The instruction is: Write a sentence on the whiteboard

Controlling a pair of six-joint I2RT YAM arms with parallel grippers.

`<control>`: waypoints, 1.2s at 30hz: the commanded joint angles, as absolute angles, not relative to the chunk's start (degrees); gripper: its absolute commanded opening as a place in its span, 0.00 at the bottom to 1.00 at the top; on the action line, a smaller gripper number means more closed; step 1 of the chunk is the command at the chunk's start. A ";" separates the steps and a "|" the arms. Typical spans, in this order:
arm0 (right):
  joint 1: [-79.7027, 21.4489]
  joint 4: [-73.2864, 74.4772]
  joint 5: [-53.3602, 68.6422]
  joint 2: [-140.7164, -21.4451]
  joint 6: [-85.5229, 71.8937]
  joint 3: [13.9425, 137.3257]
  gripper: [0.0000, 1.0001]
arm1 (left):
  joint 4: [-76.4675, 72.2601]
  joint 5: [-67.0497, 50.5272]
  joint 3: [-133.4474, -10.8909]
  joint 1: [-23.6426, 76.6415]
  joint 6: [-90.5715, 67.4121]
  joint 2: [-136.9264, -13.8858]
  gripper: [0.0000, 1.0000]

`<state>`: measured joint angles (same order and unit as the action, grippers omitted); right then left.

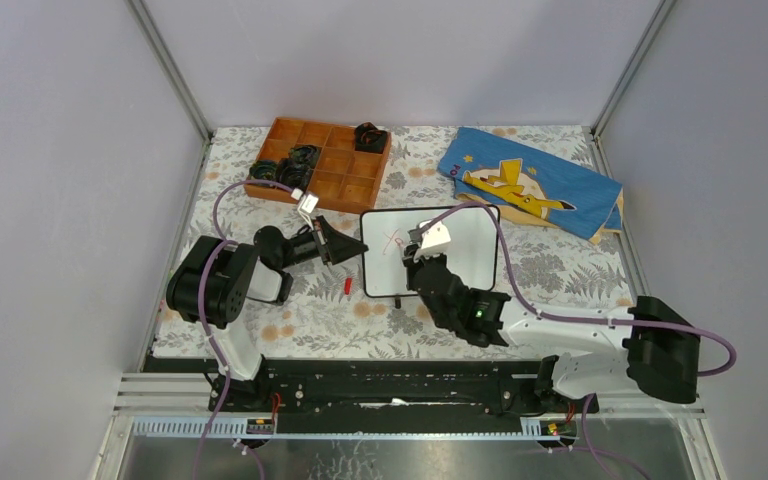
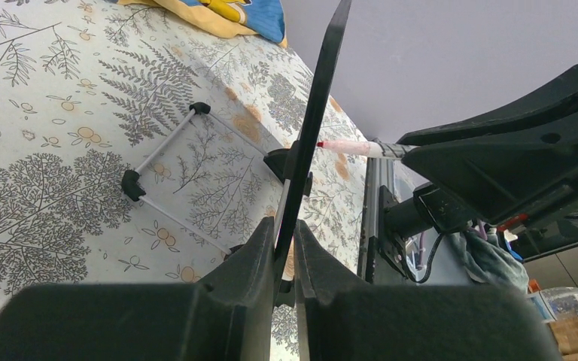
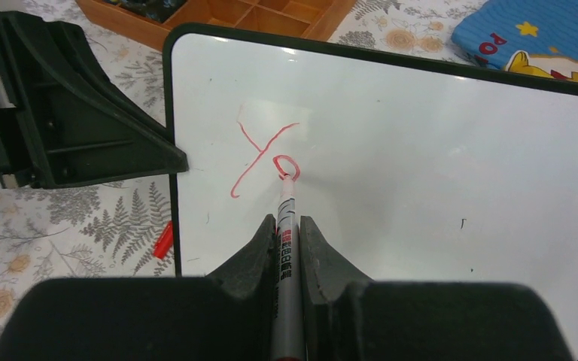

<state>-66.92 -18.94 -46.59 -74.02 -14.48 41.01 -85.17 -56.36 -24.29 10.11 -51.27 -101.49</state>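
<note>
Red sentence (image 3: 260, 154): only "Yo" is showing, at ten o'clock on the whiteboard (image 3: 421, 173).
Whiteboard (image 1: 475, 245): is standing tilted mid-table on the floral tablecloth (image 1: 560, 275).
Left gripper (image 1: 356, 250): is clamping the board's nine o'clock edge, its fingers (image 2: 252, 256) pressing both faces.
Right gripper (image 3: 288, 226): is pinching a red marker (image 3: 286, 214), whose tip is touching the "o".
Red cap (image 1: 348, 286): is lying at seven o'clock, just beside the board.
Wooden tray (image 1: 325, 165): is sitting at eleven o'clock.
Blue cloth (image 1: 530, 180): is lying at one o'clock.
</note>
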 commanded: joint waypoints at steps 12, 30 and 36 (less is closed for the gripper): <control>-65.94 -19.01 -47.75 -67.82 -13.02 43.29 0.00 | -85.63 -56.83 -24.79 10.68 -50.19 -99.93 0.18; -63.25 -19.45 -46.88 -71.60 -14.08 43.62 0.00 | -85.43 -56.95 -24.87 10.90 -50.06 -99.84 0.18; -63.11 -18.65 -46.34 -71.60 -14.87 42.88 0.00 | -85.26 -57.02 -24.96 10.85 -50.02 -99.84 0.18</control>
